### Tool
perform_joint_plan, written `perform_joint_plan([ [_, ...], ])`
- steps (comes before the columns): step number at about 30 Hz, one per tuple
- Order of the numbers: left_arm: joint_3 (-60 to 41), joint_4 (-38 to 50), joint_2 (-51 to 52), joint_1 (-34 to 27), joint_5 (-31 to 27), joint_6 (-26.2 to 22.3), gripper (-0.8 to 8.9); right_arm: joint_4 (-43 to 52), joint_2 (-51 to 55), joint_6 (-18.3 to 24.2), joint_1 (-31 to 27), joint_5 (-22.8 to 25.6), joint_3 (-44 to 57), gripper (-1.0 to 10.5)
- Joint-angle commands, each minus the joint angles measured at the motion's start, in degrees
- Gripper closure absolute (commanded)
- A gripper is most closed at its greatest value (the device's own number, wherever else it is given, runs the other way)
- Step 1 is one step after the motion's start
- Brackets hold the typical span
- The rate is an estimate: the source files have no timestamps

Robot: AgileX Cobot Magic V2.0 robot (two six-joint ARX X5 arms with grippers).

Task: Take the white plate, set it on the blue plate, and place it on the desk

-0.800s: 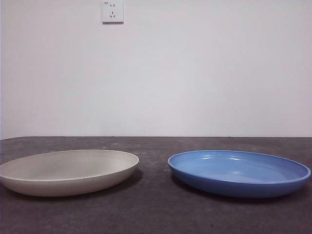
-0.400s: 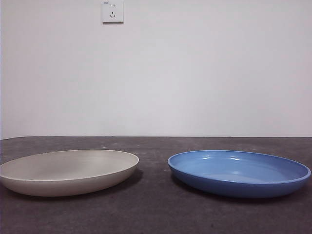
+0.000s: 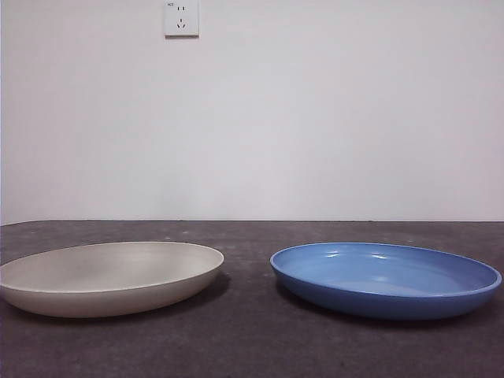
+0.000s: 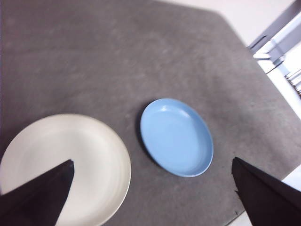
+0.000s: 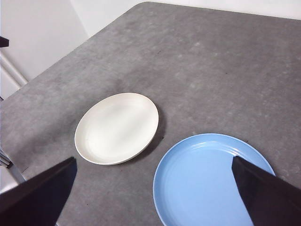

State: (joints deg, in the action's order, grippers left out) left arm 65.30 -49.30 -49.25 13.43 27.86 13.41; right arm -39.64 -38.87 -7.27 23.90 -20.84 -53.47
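Two plates apart on desk [image 3: 252,339], white plate [image 4: 66,165] beneath left jaws

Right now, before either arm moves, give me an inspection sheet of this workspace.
Surface: dark grey-brown mottled desk, scuffed, matte.
Job's things: matte cream round white plate and glossy round blue plate lie flat side by side on the desk, apart, not stacked.
Clutter: nothing seen.
Grippers: left gripper open, high above the plates, holding nothing; right gripper open, likewise high and holding nothing. Neither shows in the front view.
Cables: nothing seen.
Surroundings: plain white wall with a white wall socket; a pale metal frame beyond the desk's edge.
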Motion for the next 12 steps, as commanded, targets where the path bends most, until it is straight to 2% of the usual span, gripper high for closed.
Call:
perform_joint_plan([
  [1,4.1,-3.0,-4.3,-1.5,0.0,-0.9,0.98,0.5,-0.3,0.4,0.2,-0.1,-1.0,3.5],
  [7,6.1,-6.5,-13.1,-6.3,1.0,-2.4,0.98,0.5,-0.3,0.4,0.2,-0.2,-1.0,3.5],
  [12,6.1,-7.4,-20.7,-10.6,4.5,-3.8,0.98,0.5,-0.3,0.4,0.2,-0.2,-1.0,3.5],
])
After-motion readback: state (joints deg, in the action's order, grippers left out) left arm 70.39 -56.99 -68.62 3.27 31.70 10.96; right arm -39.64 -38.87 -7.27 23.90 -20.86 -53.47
